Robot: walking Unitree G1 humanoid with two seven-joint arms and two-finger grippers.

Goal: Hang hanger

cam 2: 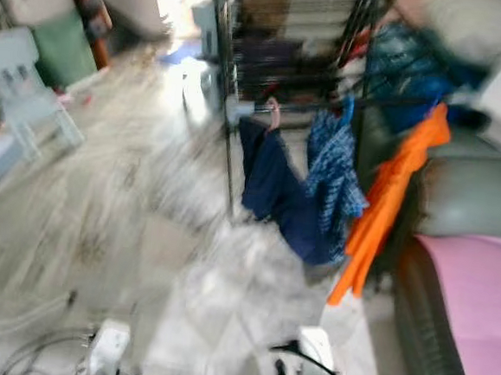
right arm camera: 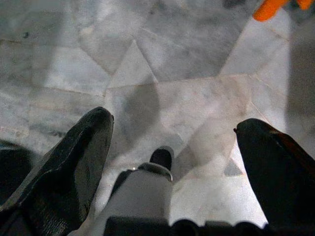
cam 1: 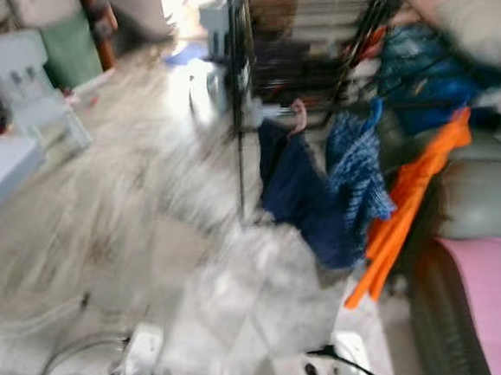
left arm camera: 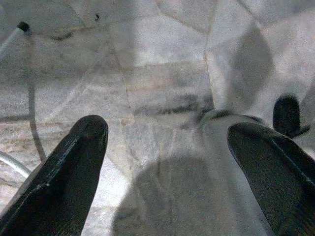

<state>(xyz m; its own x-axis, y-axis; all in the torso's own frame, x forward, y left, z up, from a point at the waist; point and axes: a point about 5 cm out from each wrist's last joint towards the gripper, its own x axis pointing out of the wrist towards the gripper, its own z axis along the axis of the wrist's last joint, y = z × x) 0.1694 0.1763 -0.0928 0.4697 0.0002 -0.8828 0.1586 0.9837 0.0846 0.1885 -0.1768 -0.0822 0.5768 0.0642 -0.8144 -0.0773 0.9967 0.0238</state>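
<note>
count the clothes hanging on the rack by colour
Dark navy garment: 1
Blue patterned garment: 1
Orange garment: 1
Total: 3 that can be told apart on the black rack; blur hides anything further back.

both arms hang low, pointing down; the left claw point(left arm camera: 167, 142) has its two black fingers point(left arm camera: 74, 162) spread wide with nothing between, and the right claw point(right arm camera: 172, 142) is likewise spread and holding nothing
</note>
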